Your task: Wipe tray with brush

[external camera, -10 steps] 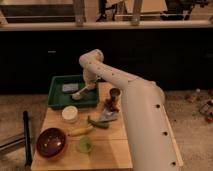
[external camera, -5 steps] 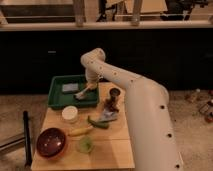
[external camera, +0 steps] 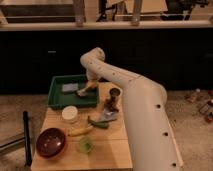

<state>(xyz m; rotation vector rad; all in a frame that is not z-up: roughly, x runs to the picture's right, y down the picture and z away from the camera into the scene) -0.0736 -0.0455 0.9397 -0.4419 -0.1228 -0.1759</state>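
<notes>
The dark-green tray [external camera: 57, 97] sits at the back left of the wooden table. The brush [external camera: 85, 91], with a tan-orange handle and a pale head, rests with its head on the tray floor near the right side. My gripper [external camera: 91, 82] is at the end of the white arm, just above the tray's right part, and holds the brush by its handle. A flat grey block [external camera: 69, 87] lies in the tray to the left of the brush.
A dark-red bowl [external camera: 50, 142] stands at the front left. A white round cup [external camera: 69, 113], a yellow banana-like piece [external camera: 80, 131], a green piece [external camera: 98, 122], a small green cup [external camera: 85, 144] and a dark can [external camera: 114, 98] are on the table.
The gripper and brush have shifted slightly within the tray's right part; the brush head stays on the tray floor. Other things have not moved.
</notes>
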